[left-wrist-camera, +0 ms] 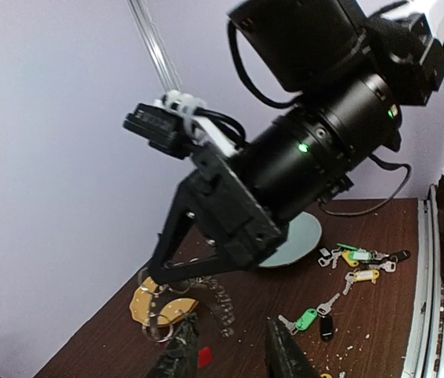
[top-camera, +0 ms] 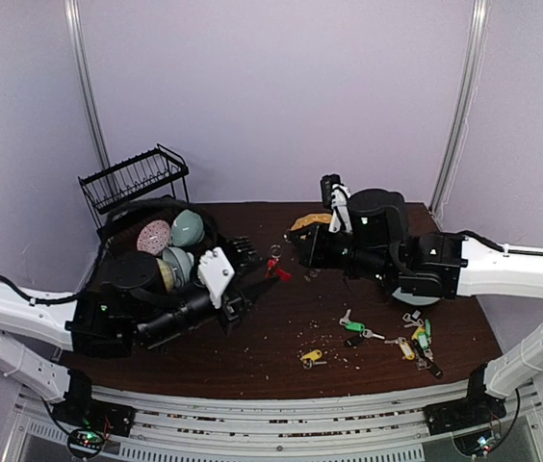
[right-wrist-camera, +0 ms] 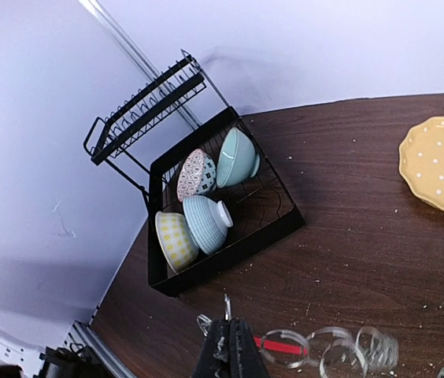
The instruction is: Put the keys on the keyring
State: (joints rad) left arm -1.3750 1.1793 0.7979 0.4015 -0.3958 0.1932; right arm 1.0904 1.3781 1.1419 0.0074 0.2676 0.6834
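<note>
Tabletop [right-wrist-camera: 364,236] keyring [right-wrist-camera: 324,348] loops look blurred, partly cut off.

Light soft, even, from overhead in all views; lavender cast on wall [top-camera: 271,96]. Worktop [top-camera: 281,322] dark, low contrast. Dish rack [right-wrist-camera: 139,110] throws faint blurred shadow on wall. Black arm housings lose detail. Left end effector [left-wrist-camera: 234,354] close to lens, fingers [left-wrist-camera: 179,358] out of focus. Top view coarse.

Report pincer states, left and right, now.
Left pincer: open, nothing gripped.
Right pincer: closed on the keyring.
</note>
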